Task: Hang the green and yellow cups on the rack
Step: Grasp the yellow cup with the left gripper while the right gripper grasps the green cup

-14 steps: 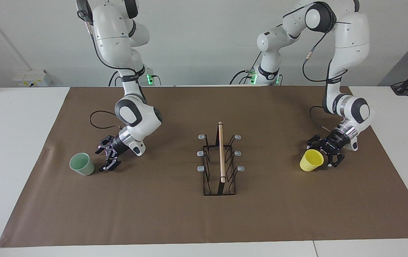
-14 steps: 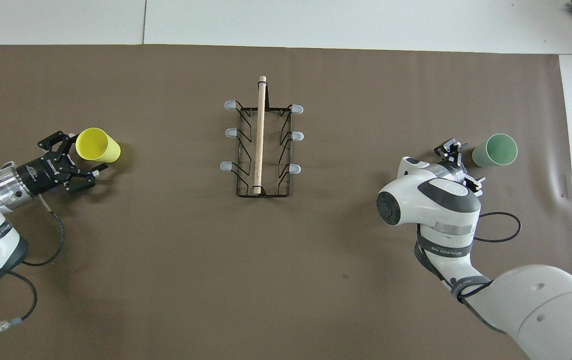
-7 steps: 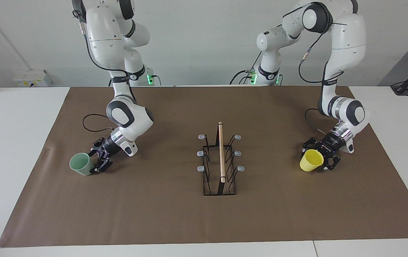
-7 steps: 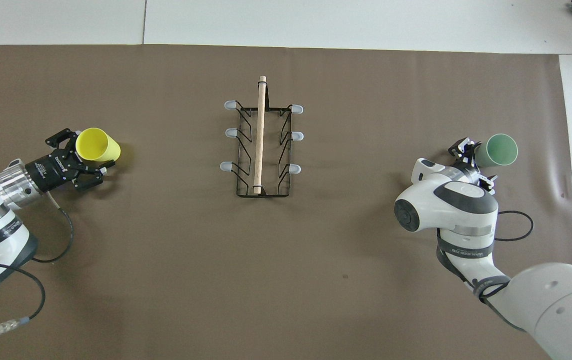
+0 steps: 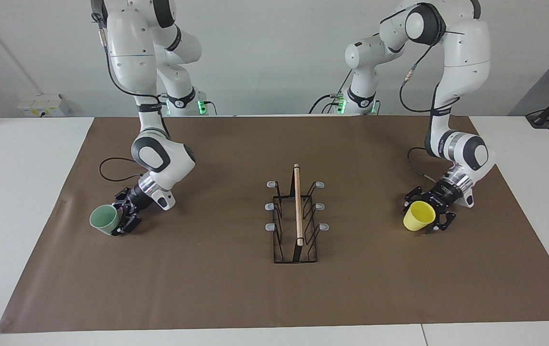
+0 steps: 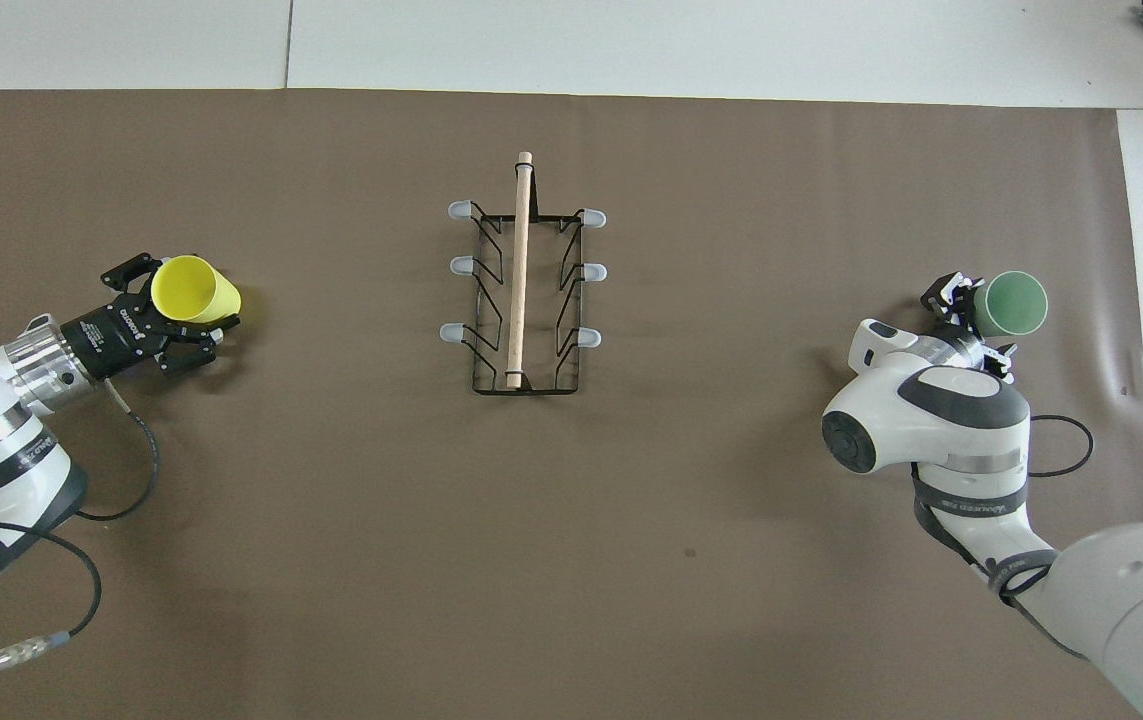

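Brown paper covers the white table. Left gripper, at middle right of the facing view, straddles the bright yellow cup, which stands upright; fingers sit on either flank, and actual contact cannot be confirmed. Right gripper, at middle left, stands open around the pale mint green cup, also upright. Both arms descend steeply with wrists bent low over the paper. Centre frame, the black wire rack with its wooden rod stands upright.
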Controlling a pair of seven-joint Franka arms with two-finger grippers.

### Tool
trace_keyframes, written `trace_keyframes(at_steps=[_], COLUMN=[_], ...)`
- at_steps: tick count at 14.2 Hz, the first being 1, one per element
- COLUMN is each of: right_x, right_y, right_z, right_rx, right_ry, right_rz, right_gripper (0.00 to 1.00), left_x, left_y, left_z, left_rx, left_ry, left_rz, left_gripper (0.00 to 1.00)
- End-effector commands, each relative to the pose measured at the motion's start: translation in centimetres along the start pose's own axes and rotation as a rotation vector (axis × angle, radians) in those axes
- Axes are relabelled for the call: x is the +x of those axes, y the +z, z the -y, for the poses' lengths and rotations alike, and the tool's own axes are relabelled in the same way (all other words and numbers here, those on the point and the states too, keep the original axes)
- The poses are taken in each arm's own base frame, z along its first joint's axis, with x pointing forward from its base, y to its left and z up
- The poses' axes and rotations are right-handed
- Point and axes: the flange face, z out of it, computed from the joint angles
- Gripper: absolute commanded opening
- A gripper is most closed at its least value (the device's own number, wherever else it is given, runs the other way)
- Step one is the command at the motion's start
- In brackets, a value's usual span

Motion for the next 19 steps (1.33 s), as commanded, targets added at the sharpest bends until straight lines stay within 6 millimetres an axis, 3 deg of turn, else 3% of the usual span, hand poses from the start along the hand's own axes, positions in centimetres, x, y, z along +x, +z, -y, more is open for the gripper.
trace_keyframes(at_steps=[1, 2, 6, 7, 11, 17, 19], right_x=[0.0, 0.0, -0.1, -0.2, -1.2, -6.0, -7.1], right_y=[0.8, 0.7, 0.5, 0.4, -0.4, -3.2, -5.4], right_z=[0.8, 0.8, 0.3, 0.0, -1.2, -6.6, -8.7], right_rx=[-0.030, -0.032, -0.036, -0.031, 0.016, 0.157, 0.202], right_ry=[0.000, 0.000, 0.000, 0.010, 0.088, 0.164, 0.215], right_rz=[-0.010, -0.013, 0.003, 0.004, -0.018, -0.190, -0.273], right_gripper=[1.00, 1.00, 0.06, 0.00, 0.00, 0.00, 0.00], left_x=[0.5, 0.5, 0.5, 0.4, -0.5, -3.2, -4.6], left_y=[0.2, 0.2, -0.5, -0.7, -2.2, -5.0, -6.2], left_z=[0.3, 0.3, 0.1, -0.1, -1.8, -5.7, -7.3], left_rx=[-0.027, -0.027, -0.028, -0.025, 0.011, 0.065, 0.086], left_ry=[-0.002, 0.001, 0.064, 0.073, 0.149, 0.301, 0.366], left_rz=[-0.003, -0.004, -0.001, -0.001, -0.040, -0.139, -0.173], left_gripper=[0.20, 0.00, 0.00, 0.00, 0.00, 0.00, 0.00])
